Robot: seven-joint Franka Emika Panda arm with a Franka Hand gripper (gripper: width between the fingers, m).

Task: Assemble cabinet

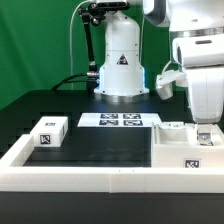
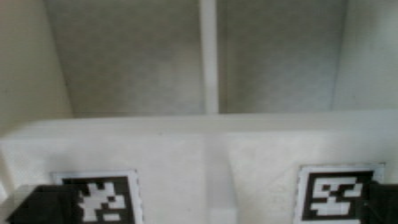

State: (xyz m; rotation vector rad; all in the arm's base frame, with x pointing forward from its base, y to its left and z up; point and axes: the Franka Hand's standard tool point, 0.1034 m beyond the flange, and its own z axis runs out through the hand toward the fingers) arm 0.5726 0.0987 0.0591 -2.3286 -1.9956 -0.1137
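Note:
The white box-shaped cabinet body (image 1: 185, 152) lies at the exterior view's right, with a tag on its front face. A smaller white block (image 1: 48, 131) with tags sits at the exterior view's left. My gripper (image 1: 205, 136) is down at the far right part of the cabinet body, and its fingers are wide apart against the white plastic. They do not hold it. The wrist view is filled by the cabinet body (image 2: 196, 150) from very close, with two of its tags (image 2: 102, 198) near the picture's edge. Dark fingertips show in the bottom corners there.
The marker board (image 1: 121, 121) lies flat at the back middle of the black table. A low white border rail (image 1: 90, 178) runs along the front and the left side. The robot arm's white base, with a camera mast (image 1: 122, 60) by it, is at the back of the table.

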